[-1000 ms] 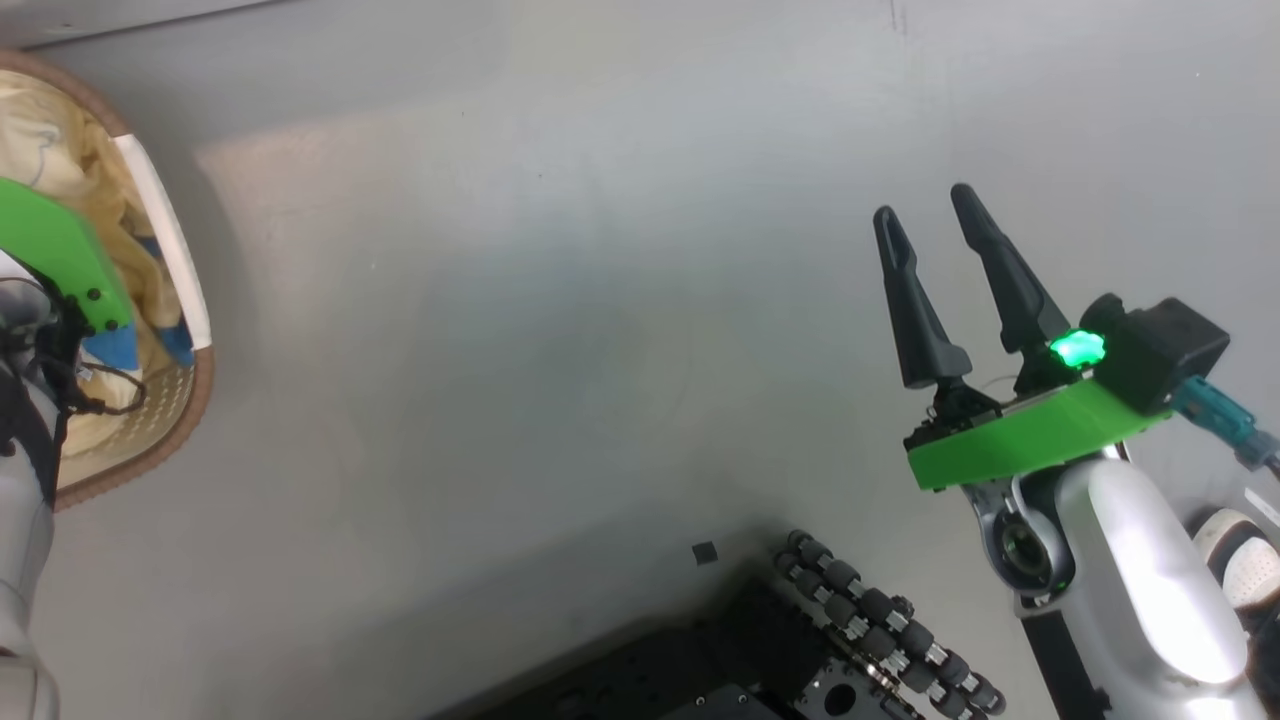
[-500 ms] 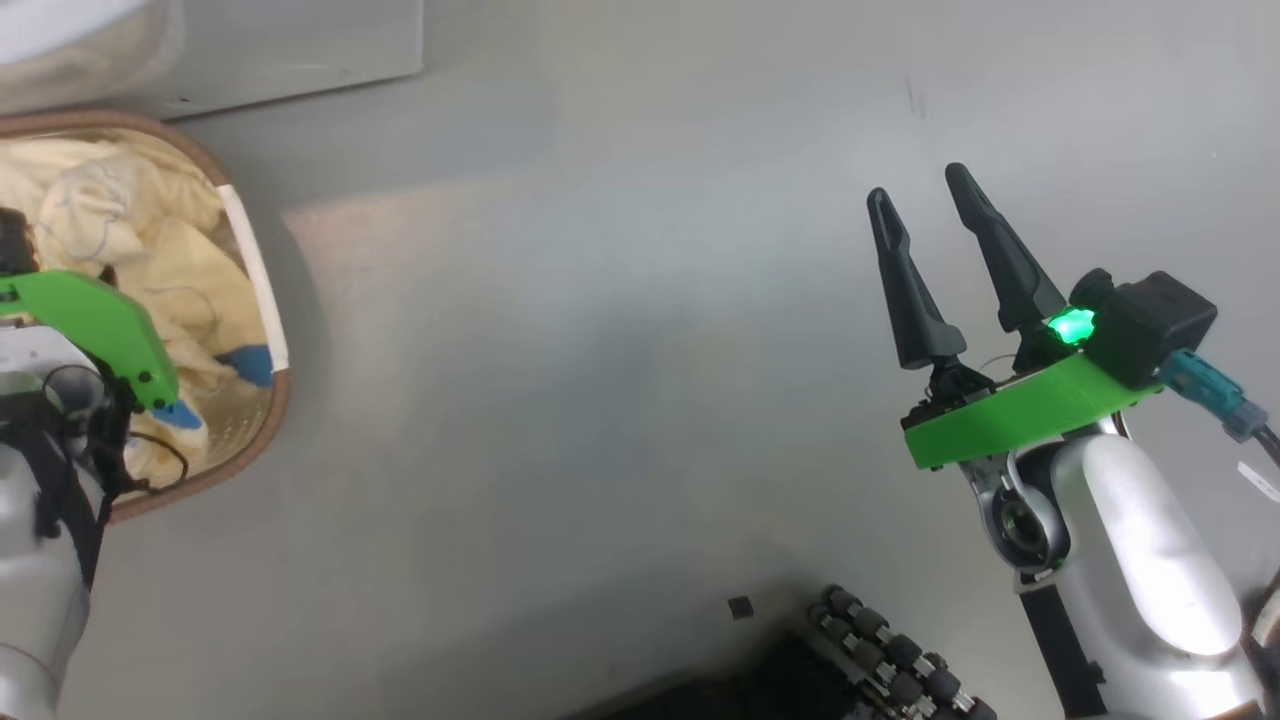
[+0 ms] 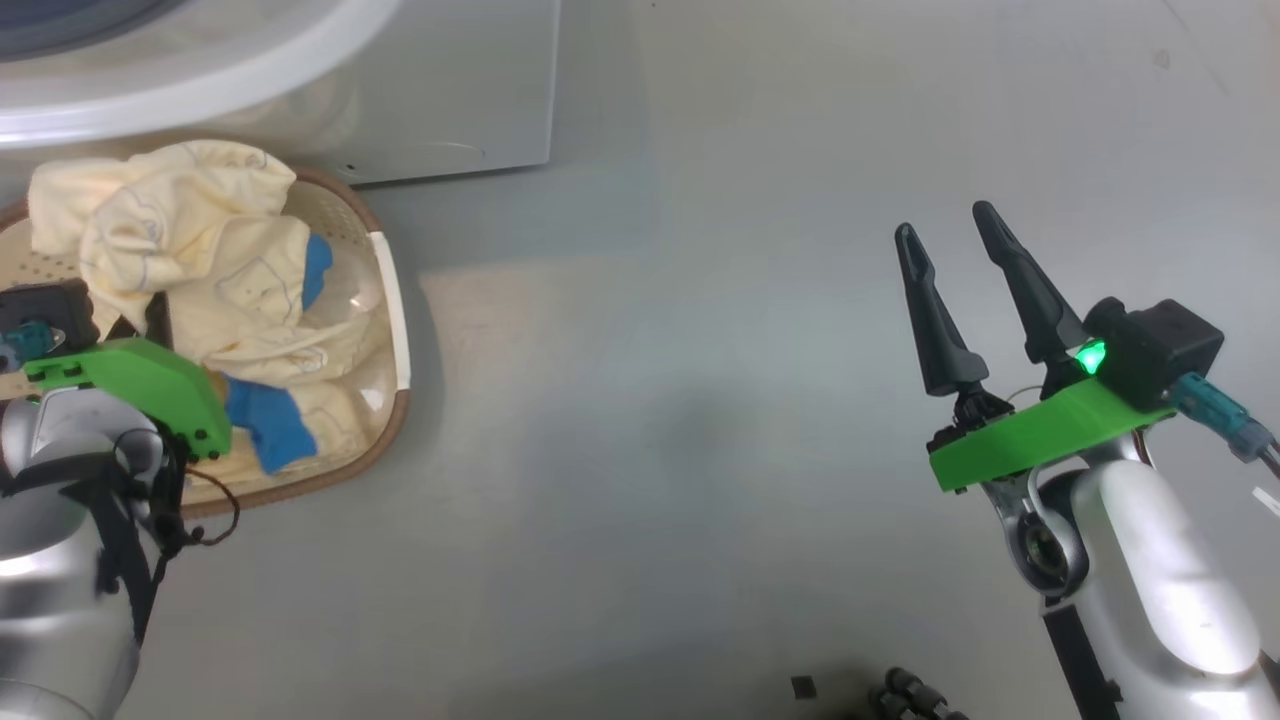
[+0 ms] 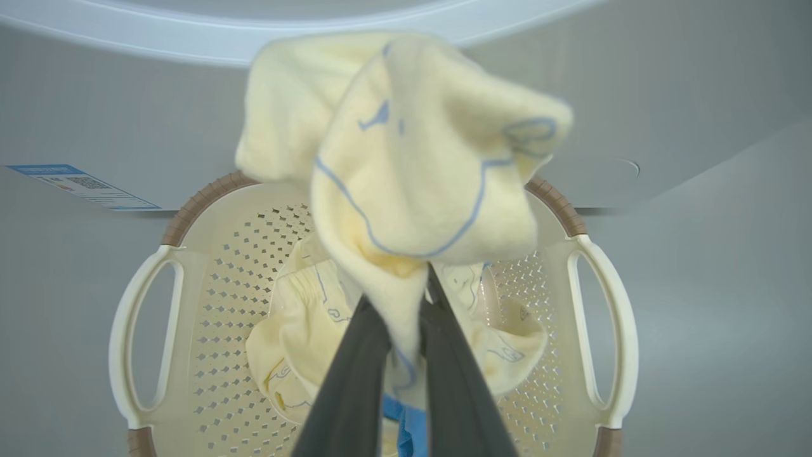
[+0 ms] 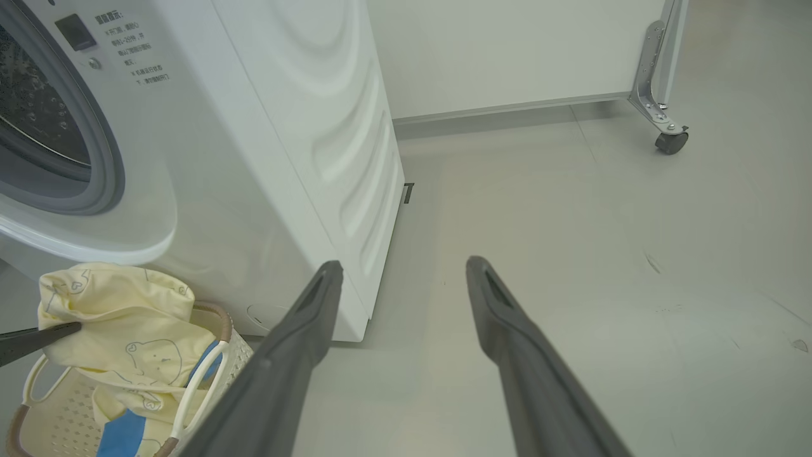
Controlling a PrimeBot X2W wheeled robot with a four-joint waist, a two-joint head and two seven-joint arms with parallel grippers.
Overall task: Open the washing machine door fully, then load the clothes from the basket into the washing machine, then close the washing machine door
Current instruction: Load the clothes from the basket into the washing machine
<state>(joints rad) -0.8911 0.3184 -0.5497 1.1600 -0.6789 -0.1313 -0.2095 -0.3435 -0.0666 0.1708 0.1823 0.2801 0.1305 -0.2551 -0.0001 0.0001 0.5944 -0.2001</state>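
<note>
My left gripper [image 4: 398, 290] is shut on one piece of the clothes [image 4: 412, 158], a cream-yellow garment with blue line prints. It hangs lifted above the basket [image 4: 222, 254]. More clothes [image 4: 298, 330] with a blue patch lie inside the basket. In the head view the basket [image 3: 390, 420] sits at the left below the washing machine [image 3: 450, 90], with the clothes [image 3: 200, 240] bunched over my left wrist. The right wrist view shows the washing machine [image 5: 285, 127] with its drum opening uncovered; the door is out of view. My right gripper [image 3: 945, 222] stands open over bare floor.
A white panel on a caster wheel [image 5: 663, 136] stands at the far right behind the washer. Grey floor spreads between basket and right arm. A small black square [image 3: 802, 686] and my base's rollers [image 3: 910, 700] lie at the bottom edge. A blue sticker [image 4: 82, 187] marks the washer's front.
The head camera has swung, bringing basket and washer into the picture. The garment in my left gripper now rises above the basket's rim. The right gripper has risen a little, still open.
</note>
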